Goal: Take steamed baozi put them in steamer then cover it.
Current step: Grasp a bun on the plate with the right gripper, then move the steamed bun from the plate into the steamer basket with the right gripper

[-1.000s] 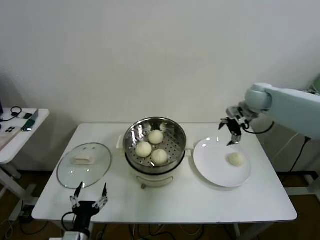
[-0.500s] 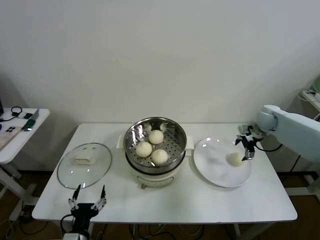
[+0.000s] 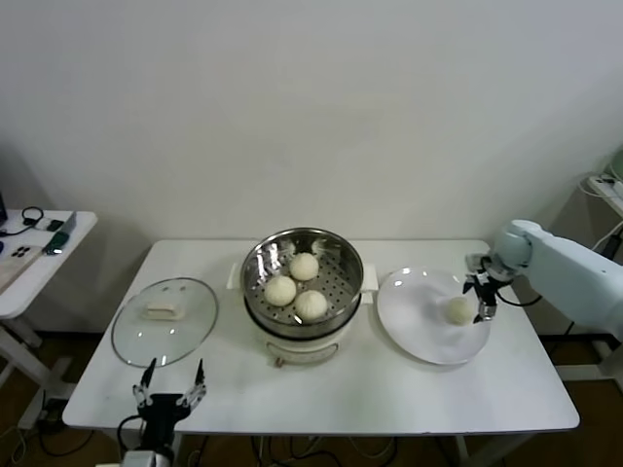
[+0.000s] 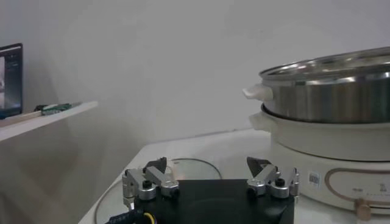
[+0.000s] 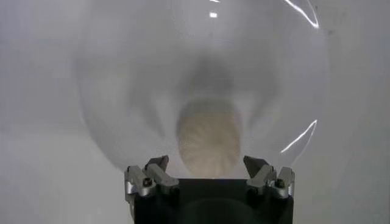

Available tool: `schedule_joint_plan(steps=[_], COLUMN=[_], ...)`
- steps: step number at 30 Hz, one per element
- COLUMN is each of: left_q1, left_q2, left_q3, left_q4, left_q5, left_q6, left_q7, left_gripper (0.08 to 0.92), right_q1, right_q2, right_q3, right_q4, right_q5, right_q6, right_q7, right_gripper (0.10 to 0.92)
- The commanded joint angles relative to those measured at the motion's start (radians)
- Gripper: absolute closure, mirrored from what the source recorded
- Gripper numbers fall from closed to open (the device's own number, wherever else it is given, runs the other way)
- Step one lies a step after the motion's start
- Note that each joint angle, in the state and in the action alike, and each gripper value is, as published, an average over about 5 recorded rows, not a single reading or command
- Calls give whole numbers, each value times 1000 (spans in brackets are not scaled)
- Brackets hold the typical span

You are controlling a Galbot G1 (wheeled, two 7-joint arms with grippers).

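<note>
Now: steamer (image 3: 303, 284) mid-table, three buns inside | plate (image 3: 419, 331) holds last baozi (image 3: 458, 309) | right gripper (image 3: 479, 300) spread, apparently straddling it | bun probably soft, light; pinch gently across its widest part | left gripper (image 3: 170, 396) open, idle near cover (image 3: 164, 319).

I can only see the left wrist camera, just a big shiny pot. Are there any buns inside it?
Observer: Yes, three round cream-white buns sit in the shiny steel steamer basket.
Operator: Is there another bun somewhere?
Observer: One more round bun lies on the flat white plate, on the steamer's right.
Operator: Who's getting it?
Observer: The right gripper is open right beside that bun, not holding it.
Operator: Where's my gripper?
Observer: The left gripper is open at the table's near edge, just in front of the round clear glass lid.
</note>
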Motion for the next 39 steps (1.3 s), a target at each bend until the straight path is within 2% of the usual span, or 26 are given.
schedule_joint_plan(steps=[1,15,26,32,39], left_q1=[-5,-8,-4,-3,-8], left_q2=[1,1,-2,-2,-1], left_q3=[1,-1,-2,-2,8], left_q4=[4,7,6,0,-4], left_q5=[1,5,5,3,3], left_q6=[2,1,-3,-4,-6], left_q7=[0,0,0,1,7], left_gripper=[177,177,177,177,177], right_q1=[-50,-50,-31,85,366], right_q2=[82,110,98,57,44], right_q3=[61,74,67,-54,-331], right_q4=[-143,-178,-158,-48,94], right_q5=[-31,-25,36,223,536], right_q6=[29,39,18,-62,-144], right_q7=[-10,-31,-33,-18,18], right_gripper=[203,208,314,321,321])
